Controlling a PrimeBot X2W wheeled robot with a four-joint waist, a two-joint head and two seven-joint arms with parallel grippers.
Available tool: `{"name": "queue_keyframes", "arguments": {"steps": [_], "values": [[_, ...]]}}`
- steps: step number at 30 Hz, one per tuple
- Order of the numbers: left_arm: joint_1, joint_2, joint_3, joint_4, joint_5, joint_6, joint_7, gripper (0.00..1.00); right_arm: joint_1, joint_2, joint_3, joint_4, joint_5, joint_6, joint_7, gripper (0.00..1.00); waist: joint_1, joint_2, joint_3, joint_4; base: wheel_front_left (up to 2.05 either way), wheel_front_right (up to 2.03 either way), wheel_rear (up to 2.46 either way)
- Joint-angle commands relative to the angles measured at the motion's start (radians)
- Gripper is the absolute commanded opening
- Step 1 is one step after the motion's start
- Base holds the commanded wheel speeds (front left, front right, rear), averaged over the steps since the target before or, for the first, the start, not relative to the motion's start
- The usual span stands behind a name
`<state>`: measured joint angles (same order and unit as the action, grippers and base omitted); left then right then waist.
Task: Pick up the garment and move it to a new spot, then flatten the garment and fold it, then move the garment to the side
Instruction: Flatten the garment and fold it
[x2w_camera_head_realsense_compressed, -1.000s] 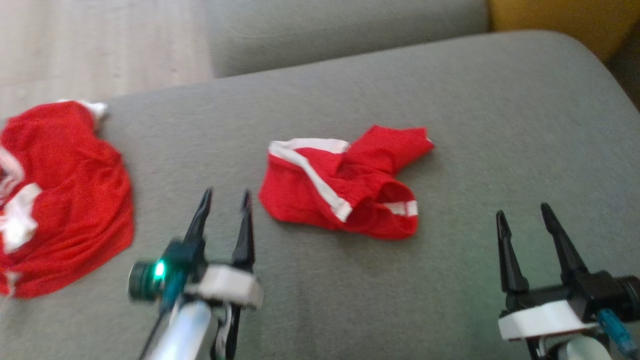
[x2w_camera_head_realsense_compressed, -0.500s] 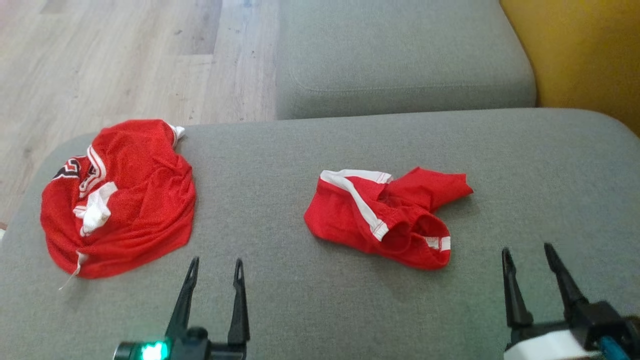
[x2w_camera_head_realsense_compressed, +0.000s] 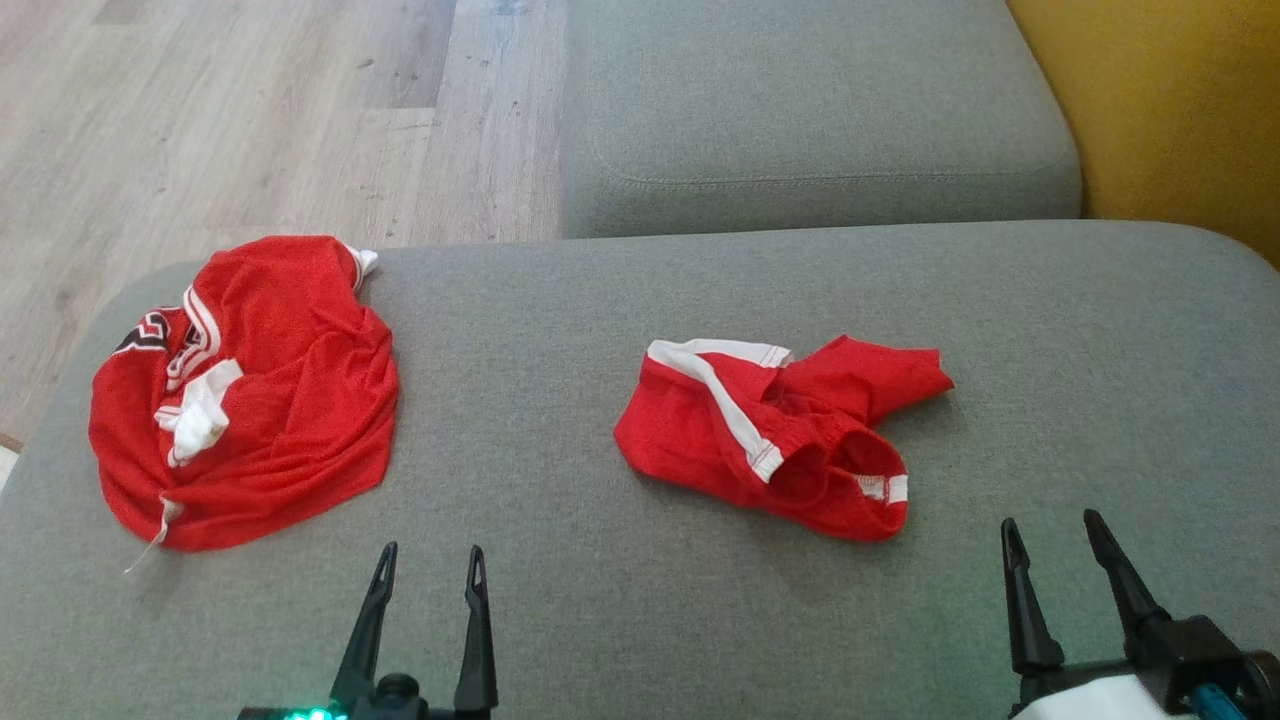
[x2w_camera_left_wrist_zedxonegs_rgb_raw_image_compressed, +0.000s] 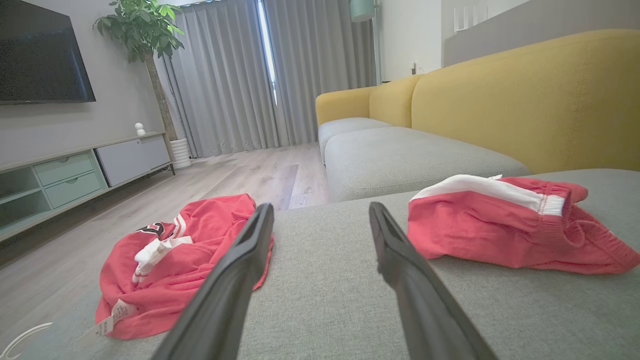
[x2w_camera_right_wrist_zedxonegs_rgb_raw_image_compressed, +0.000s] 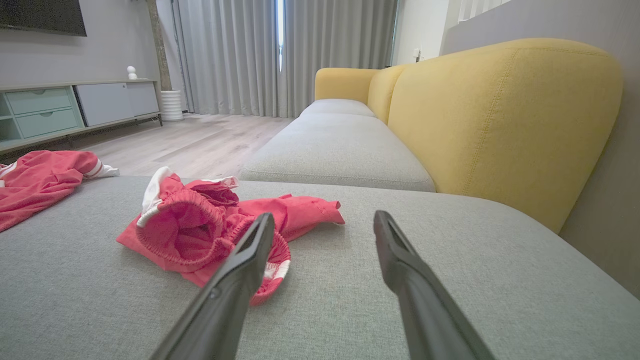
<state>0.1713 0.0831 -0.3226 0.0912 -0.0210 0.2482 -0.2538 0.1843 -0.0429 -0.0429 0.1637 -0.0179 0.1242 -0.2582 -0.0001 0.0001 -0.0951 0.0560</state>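
Shorts, crumpled red, white-banded; cushion grey, woven.

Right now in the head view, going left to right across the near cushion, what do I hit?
jersey → left gripper → shorts → right gripper

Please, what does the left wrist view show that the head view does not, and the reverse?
Left wrist view adds a television, a potted plant, grey curtains and a drawer cabinet. Head view adds the right gripper, open. Both share the red shirt, the red shorts, the grey cushion, the wood floor and the left gripper, also open.
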Motion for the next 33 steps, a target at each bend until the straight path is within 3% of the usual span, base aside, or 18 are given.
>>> {"name": "queue_keyframes", "arguments": {"steps": [1,21,33], "values": [[-0.031,-0.005,0.035,-0.029,-0.001,0.012,-0.008,1.0,-0.034,-0.007,0.02,-0.026,0.003,0.007,-0.004,1.0,0.0001,-0.0001,0.0,0.0,0.0,0.0,0.0],[-0.02,-0.016,0.043,-0.017,-0.006,0.013,-0.008,1.0,-0.031,-0.007,0.031,-0.03,-0.019,0.007,-0.004,1.0,0.0001,-0.0001,-0.008,-0.009,0.0,0.0,0.0],[-0.103,-0.022,-0.026,0.013,0.012,-0.034,-0.008,1.0,-0.038,-0.007,0.033,-0.059,-0.034,0.007,-0.004,1.0,0.0001,-0.0001,0.022,-0.083,0.0,0.0,0.0]]}}
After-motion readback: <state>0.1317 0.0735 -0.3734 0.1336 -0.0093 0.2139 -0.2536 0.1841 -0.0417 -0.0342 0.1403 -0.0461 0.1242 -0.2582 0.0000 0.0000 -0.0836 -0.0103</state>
